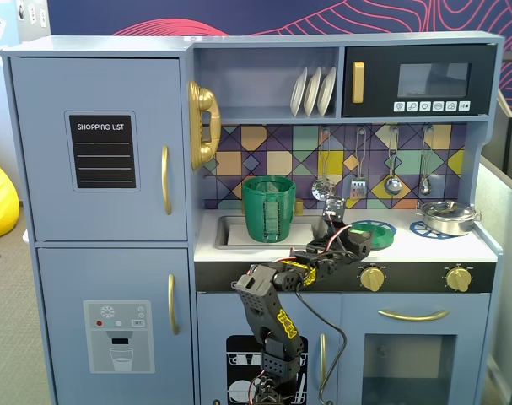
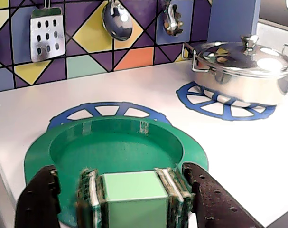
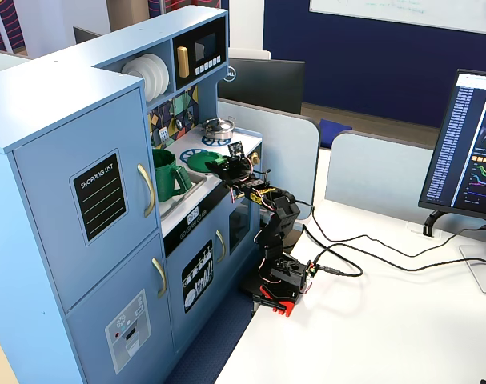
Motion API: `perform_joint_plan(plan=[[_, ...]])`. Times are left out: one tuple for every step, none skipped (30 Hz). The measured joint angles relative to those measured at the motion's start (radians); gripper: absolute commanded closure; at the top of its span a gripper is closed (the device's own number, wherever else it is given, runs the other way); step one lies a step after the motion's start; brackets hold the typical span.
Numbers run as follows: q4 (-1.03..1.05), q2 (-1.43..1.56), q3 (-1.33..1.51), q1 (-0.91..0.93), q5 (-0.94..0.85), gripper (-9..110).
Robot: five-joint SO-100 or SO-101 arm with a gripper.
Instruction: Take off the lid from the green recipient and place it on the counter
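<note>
The lid (image 2: pixel 116 149) is seen lying flat on the white surface (image 2: pixel 229 156), over the nearer blue burner print (image 2: pixel 106 110), with its raised rim upward. It is well apart from the green recipient (image 1: pixel 268 208), which stands open-topped in the sink (image 1: pixel 230 229) at the left of a fixed view. The removal step is therefore judged as done, and the placing step as nearly finished.

In the wrist view the pincer (image 2: pixel 127 199) is seen at the near edge of the lid, its two dark fingers (image 2: pixel 39 199) spread to either side of a pale green block with ribbed sides, taken to be the lid's handle. A narrow gap shows on each side, so the fingers are judged to be released rather than clenched, though contact low down is hidden. In the other fixed view the arm (image 3: pixel 275 216) is seen reaching from the desk up to the lid (image 3: pixel 201 161).

The next move is judged to call for a straight withdrawal, upward and back, so that the lid is not dragged off the surface or toward the silver pot (image 2: pixel 241 69), which stands near on the farther burner
</note>
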Motion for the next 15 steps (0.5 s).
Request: perform_joint_plan(plan=[[0.023, 0.018, 0.0, 0.0, 0.0, 74], [0.049, 0.041, 0.0, 0.0, 0.0, 74], [0.081, 0.072, 0.0, 0.0, 0.0, 74], [0.117, 0.104, 0.0, 0.0, 0.003, 73], [0.156, 0.138, 0.0, 0.0, 0.003, 74], [0.204, 0.176, -0.005, -0.002, 0.002, 75], [0.252, 0.215, -0.012, -0.006, 0.002, 75], [0.304, 0.255, -0.021, -0.012, 0.002, 76], [0.36, 0.296, -0.032, -0.02, 0.002, 78], [0.42, 0.336, -0.043, -0.032, 0.002, 79], [0.485, 0.38, -0.051, -0.046, 0.002, 79], [0.551, 0.423, -0.06, -0.063, 0.002, 80], [0.624, 0.468, -0.067, -0.084, 0.002, 81], [0.703, 0.512, -0.072, -0.106, 0.002, 81], [0.784, 0.557, -0.074, -0.132, 0.002, 80]])
